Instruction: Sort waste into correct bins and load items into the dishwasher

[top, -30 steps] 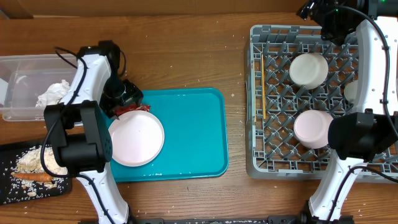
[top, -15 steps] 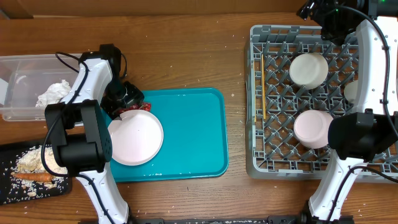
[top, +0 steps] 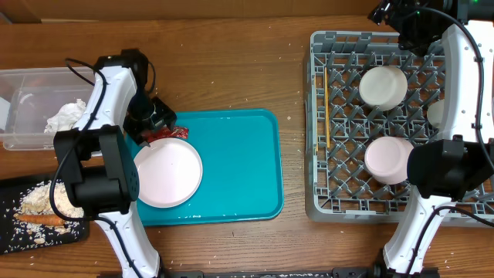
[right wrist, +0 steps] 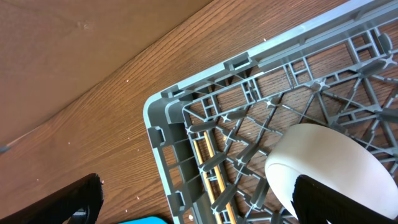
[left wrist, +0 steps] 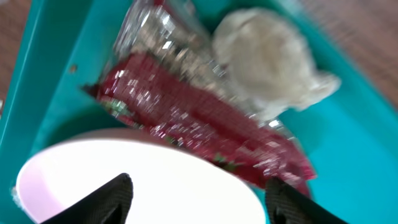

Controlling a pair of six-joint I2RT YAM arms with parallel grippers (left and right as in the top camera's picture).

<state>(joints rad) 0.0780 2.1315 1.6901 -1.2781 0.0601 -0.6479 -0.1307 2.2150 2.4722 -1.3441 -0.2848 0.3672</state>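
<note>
The step in hand is judged to be the pick-up of the red wrapper point(left wrist: 205, 124). It lies in the far left corner of the teal tray point(top: 239, 162), with its near edge hidden by the rim of the white plate point(top: 168, 171). The left hand point(left wrist: 199, 199) is held low over it, fingers apart and nothing clamped between them. A pale crumpled lump point(left wrist: 267, 59) is seen touching the wrapper's far side. It is probably a tissue, though the blur leaves that unsettled.

For a clean grasp, the fingers should be set across the wrapper's narrow width and kept clear of the plate rim, so that the plate is not tipped or dragged and the lump is not caught up too. The foil looks thin and slick, so a firm pinch is advised before any lift. The clear tub point(top: 38, 73) seems the fitting bin.

The right hand point(right wrist: 208, 199) is held wide apart and empty above a corner of the dish rack point(top: 316, 116).
</note>
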